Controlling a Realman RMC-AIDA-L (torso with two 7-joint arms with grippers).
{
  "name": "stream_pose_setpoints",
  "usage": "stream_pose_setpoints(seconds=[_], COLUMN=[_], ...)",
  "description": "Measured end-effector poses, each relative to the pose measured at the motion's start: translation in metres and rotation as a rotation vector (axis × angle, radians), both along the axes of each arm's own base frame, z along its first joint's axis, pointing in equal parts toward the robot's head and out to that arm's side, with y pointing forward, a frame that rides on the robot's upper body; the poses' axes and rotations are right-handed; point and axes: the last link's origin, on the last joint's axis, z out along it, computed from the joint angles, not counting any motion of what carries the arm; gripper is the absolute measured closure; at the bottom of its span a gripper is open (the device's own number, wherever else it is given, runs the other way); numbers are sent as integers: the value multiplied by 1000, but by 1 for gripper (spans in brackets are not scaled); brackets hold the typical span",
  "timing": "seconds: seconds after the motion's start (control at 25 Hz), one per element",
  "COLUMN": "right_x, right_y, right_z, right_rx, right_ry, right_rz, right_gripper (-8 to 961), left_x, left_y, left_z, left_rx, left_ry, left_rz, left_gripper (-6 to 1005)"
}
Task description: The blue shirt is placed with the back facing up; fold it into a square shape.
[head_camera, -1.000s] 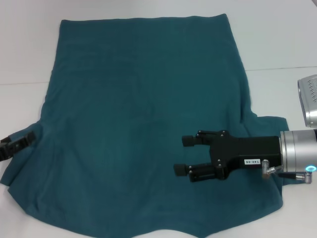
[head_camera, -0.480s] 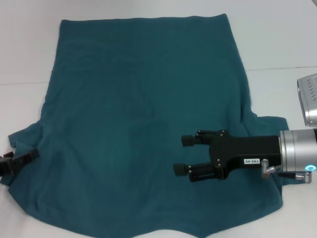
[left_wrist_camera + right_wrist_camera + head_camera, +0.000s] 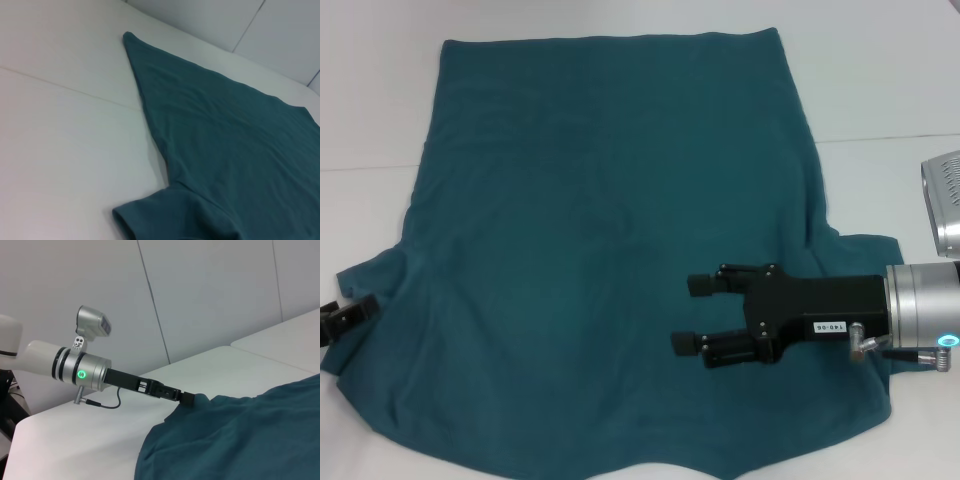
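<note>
Left claw (image 3: pixel 338 318) at blue shirt (image 3: pixel 610 220) sleeve — fingertips seemingly hidden.

Matt soft cloth blue shirt (image 3: pixel 610 250) on smooth white table (image 3: pixel 880 80)

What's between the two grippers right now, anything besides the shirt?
In the head view, only the blue shirt spans the stretch from the left gripper at its left sleeve to the open right gripper over its right side; nothing else lies there.
</note>
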Motion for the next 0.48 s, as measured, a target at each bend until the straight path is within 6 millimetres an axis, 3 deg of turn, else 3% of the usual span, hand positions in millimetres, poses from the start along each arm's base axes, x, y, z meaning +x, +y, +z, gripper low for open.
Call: stream_pose_setpoints(seconds=[0.04, 0.28, 0.48], right_x=[0, 0, 1], right_y=[0, 0, 0], right_z=[0, 0, 0], right_rx=[0, 0, 1], right_ry=[0, 0, 0], right_rz=[0, -1, -3], right_gripper=[27, 27, 27], left_x=[0, 1, 2], left_y=[0, 2, 2], left_z=[0, -1, -1], left_rx=[1, -10, -15], left_ry=[0, 8, 12], left_rz=[0, -6, -9], left_gripper=[188, 411, 713])
